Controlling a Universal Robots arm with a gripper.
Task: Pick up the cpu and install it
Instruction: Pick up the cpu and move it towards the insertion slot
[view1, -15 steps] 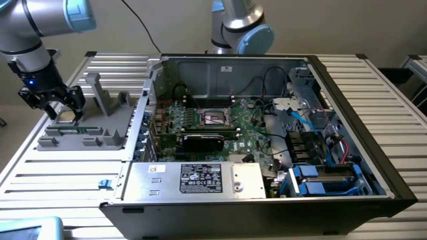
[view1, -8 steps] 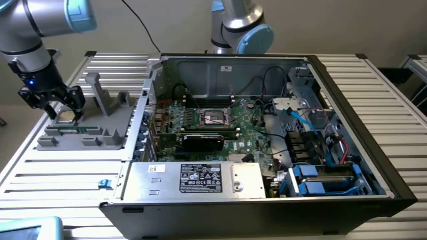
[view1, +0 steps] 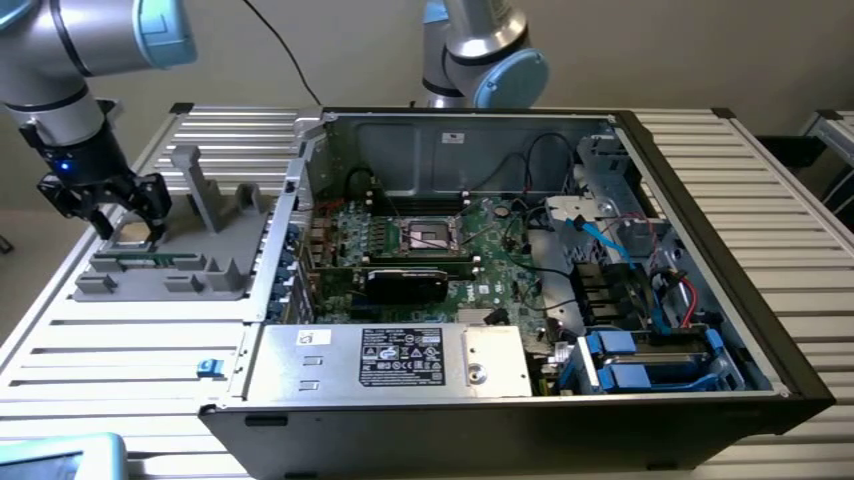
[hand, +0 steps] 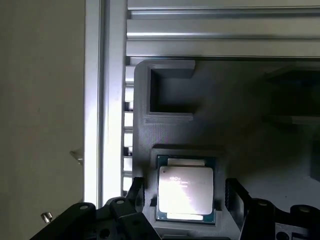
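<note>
One cpu (hand: 186, 189), straddled by one claw (view1: 127, 225). One grey tray (view1: 200, 272) under claw. Two robot arms: one (view1: 67, 60) carrying claw, one (view1: 481, 50) well apart. One open computer case (view1: 534, 430) beside claw; inside, one socket (view1: 430, 235), two blue drive caddies (view1: 617, 345).

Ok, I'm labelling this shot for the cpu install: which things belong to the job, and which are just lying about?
In the job: shiny silver-topped square cpu in the grey plastic holder tray; black gripper, open, straddling it; dark square metal-framed socket on the green motherboard.
Lying about: silver labelled power supply box; blue drive caddies; second grey robot arm; slatted white table.
</note>
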